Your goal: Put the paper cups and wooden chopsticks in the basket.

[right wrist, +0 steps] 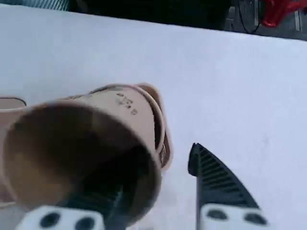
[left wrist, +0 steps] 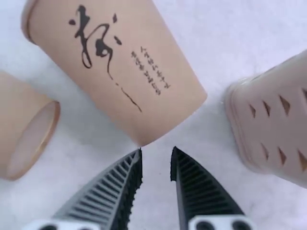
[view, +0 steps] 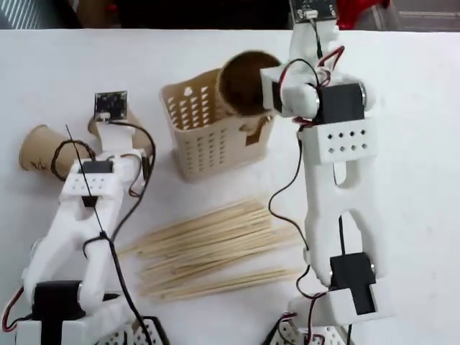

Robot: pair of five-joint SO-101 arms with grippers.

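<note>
Paper cup [view: 248, 80] at the far corner of the basket [view: 208, 136], mouth up and tilted, its long axis leaning off vertical, lower part inside the rim. My right fingers [right wrist: 201, 165] straddle its wall: one sits inside the mouth, the other stands clear outside with a visible gap, so I judge them open and not clamping.

Handling: the cup is light and thin-walled and will dent under a hard squeeze. The rim is the best hold, one finger in and one out, with light pressure.

Printed cup [left wrist: 115, 67] lies on its side on the surface [view: 402, 144], just beyond my left fingers [left wrist: 136, 165], its long axis slanting across their line. Those fingers are parted a little and hold nothing. Its mouth is the end away from those fingers. A third cup [view: 43, 147] lies on its side beside it, wider end away from the basket. Both could roll if nudged, in my judgement.

Chopsticks [view: 215, 248] lie loose in a flat sheaf between my two arms, near the basket, long axis running across the surface from arm to arm and slightly fanned. They are stiff, thin and slippery, so a few at a time, taken across the middle, looks soundest.
</note>
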